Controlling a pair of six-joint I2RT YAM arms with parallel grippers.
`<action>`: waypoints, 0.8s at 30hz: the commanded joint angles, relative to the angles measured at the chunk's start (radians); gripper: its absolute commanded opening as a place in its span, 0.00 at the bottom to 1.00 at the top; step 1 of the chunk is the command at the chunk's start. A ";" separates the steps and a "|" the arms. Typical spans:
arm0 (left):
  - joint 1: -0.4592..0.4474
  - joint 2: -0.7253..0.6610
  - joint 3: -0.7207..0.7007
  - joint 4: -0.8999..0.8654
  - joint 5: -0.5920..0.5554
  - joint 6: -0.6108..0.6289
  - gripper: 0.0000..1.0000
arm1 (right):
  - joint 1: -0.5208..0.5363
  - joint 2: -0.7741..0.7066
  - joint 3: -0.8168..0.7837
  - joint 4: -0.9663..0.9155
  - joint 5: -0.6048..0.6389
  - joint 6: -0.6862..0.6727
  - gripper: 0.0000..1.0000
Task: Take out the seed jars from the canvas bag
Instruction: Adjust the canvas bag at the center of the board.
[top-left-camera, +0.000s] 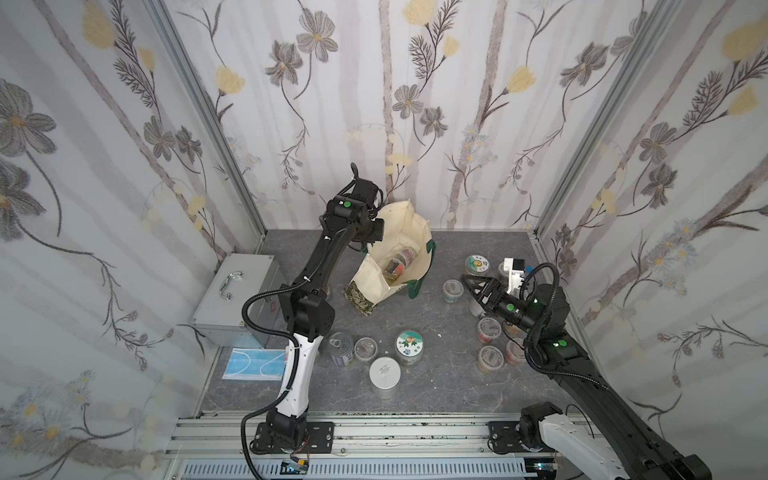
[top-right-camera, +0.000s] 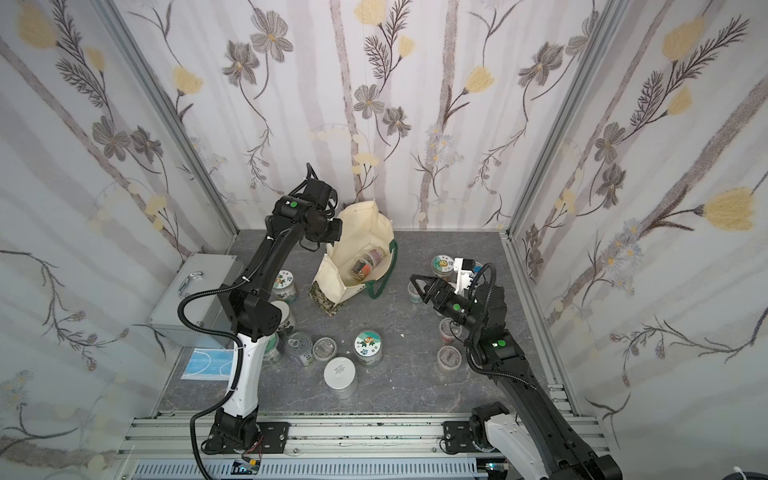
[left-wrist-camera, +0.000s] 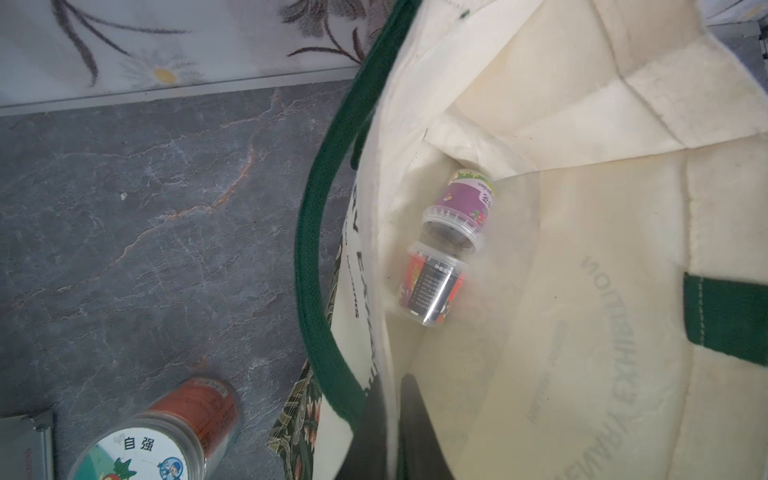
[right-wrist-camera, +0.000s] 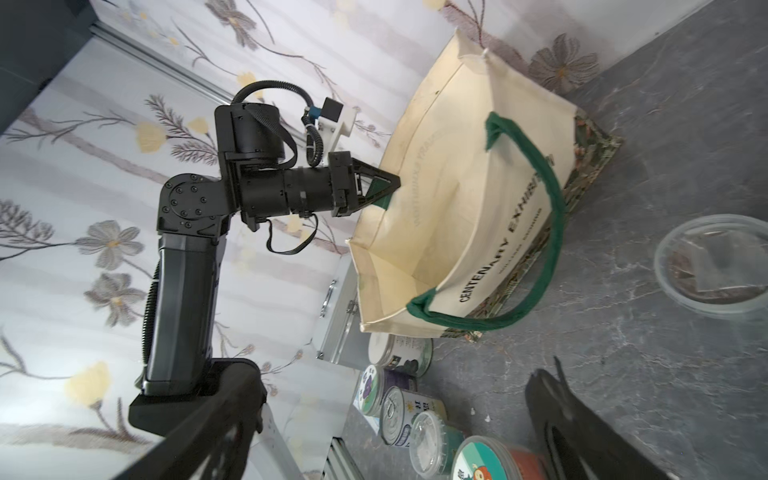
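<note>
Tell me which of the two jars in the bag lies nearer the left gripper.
The red-and-black-labelled jar; the purple-labelled jar lies beyond it, farther from the left gripper, which is shut on the rim of the bag.

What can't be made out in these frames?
- Left gripper fingertips: in both top views hidden by its own wrist; blurred at the frame edge in the left wrist view.
- Canvas bag bottom: folds may hide more than the two seed jars showing.
- Table jars near the right arm: partly covered in both top views.
- Lid print: too small in top views.
</note>
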 joint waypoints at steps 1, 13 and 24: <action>-0.036 -0.066 -0.066 0.125 -0.069 0.090 0.00 | -0.001 0.024 -0.009 0.259 -0.155 0.096 0.97; -0.095 -0.352 -0.604 0.522 -0.135 0.209 0.00 | 0.126 0.215 0.305 -0.227 0.080 -0.247 0.75; -0.099 -0.468 -0.859 0.635 -0.009 0.192 0.00 | 0.297 0.684 0.609 -0.325 0.307 -0.354 0.52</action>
